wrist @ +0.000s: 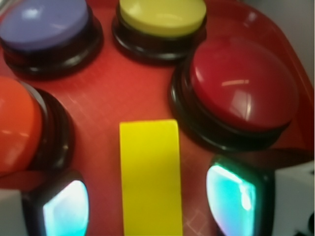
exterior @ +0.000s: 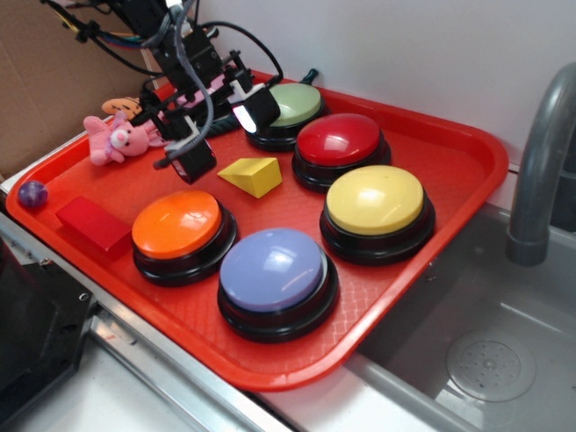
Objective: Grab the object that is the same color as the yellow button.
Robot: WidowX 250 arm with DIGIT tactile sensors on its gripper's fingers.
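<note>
we see the claw (wrist: 147, 201) wide open, empty, straddling the yellow wedge (wrist: 150, 177) on the red tray (exterior: 450, 171); we should descend centred, then close across its flat sides

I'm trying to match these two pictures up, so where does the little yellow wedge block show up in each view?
Exterior: the yellow wedge block lies mid-tray, between the orange button and the red button, just below the hand.
Wrist: the wedge fills the lower centre, between the two fingertips.
Shared landmark: the yellow button, beyond the wedge.
</note>
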